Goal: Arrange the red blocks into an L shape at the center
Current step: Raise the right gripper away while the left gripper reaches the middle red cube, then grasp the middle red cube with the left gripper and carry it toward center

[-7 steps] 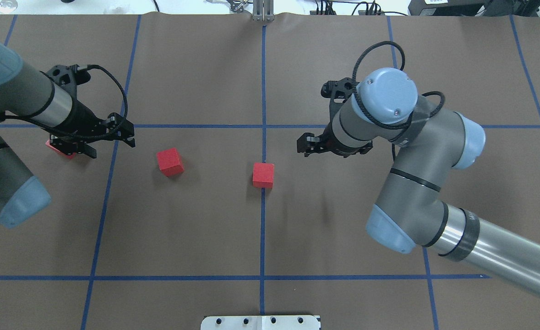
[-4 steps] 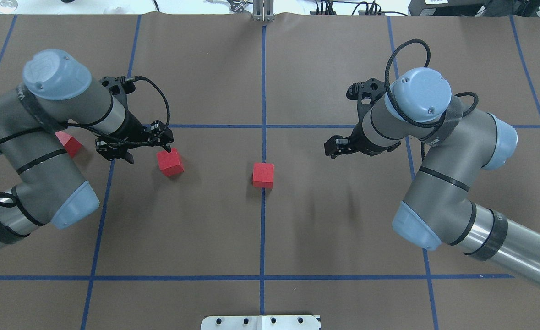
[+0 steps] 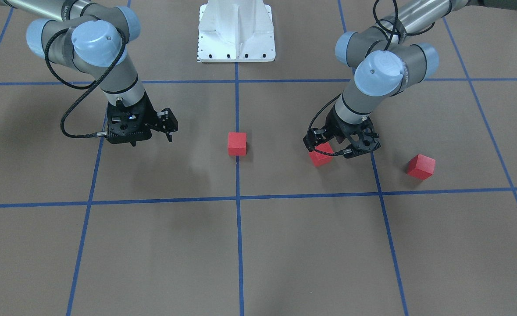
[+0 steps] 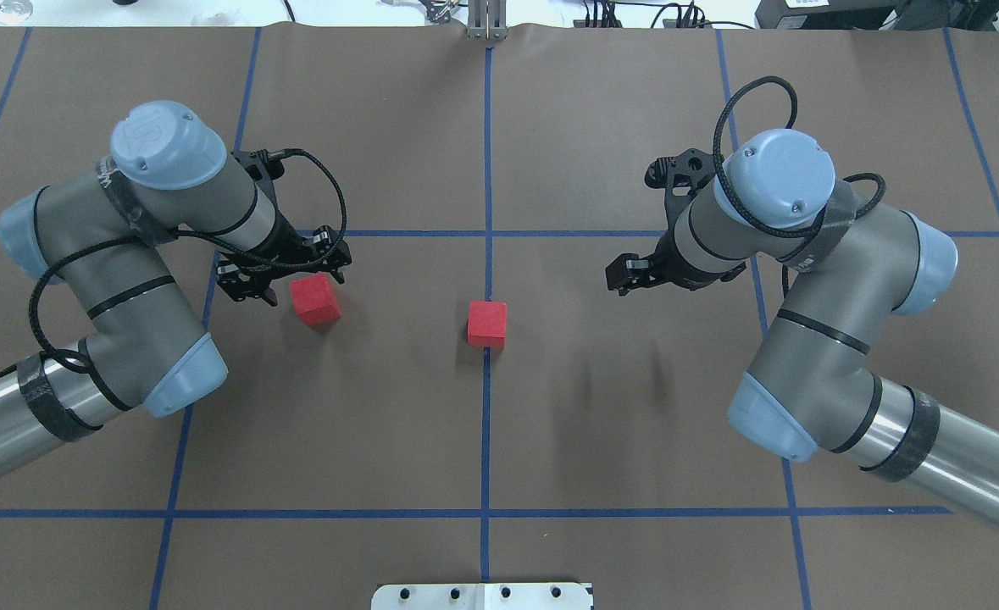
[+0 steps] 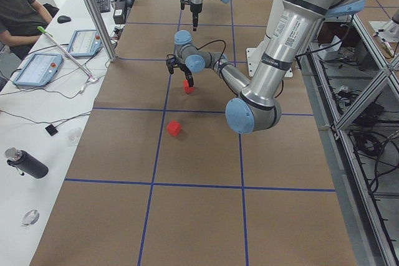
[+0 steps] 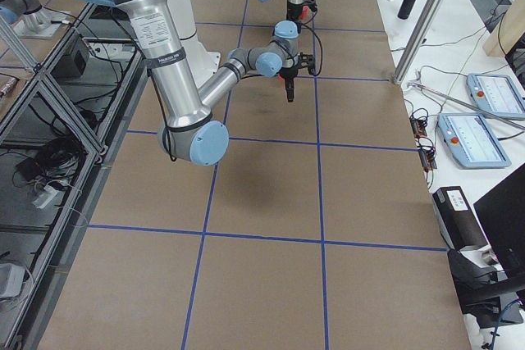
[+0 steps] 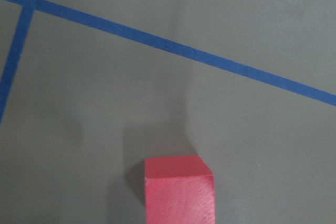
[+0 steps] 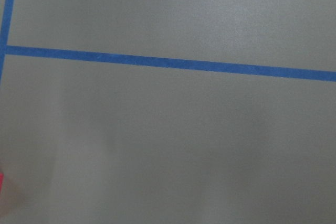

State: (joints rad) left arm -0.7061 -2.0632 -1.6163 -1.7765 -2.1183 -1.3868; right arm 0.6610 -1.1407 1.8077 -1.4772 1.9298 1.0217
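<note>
Three red blocks lie on the brown mat. One block (image 4: 487, 324) sits on the centre line and also shows in the front view (image 3: 237, 143). A second block (image 4: 313, 300) lies left of it. My left gripper (image 4: 304, 284) hangs open just above this block's far-left edge, not gripping it, and the block sits at the bottom of the left wrist view (image 7: 178, 190). The third block (image 3: 421, 166) lies further out on my left, hidden under my left arm in the overhead view. My right gripper (image 4: 622, 275) is open and empty, right of the centre block.
Blue tape lines (image 4: 487, 169) divide the mat into large squares. The robot's white base (image 3: 236, 30) stands at the table's near edge. An operator (image 5: 19, 10) sits at a side bench with tablets and a bottle.
My left arm swung right, from over the far-left block to over the second block. My right arm drew back to the right, away from the centre block, then held still.
</note>
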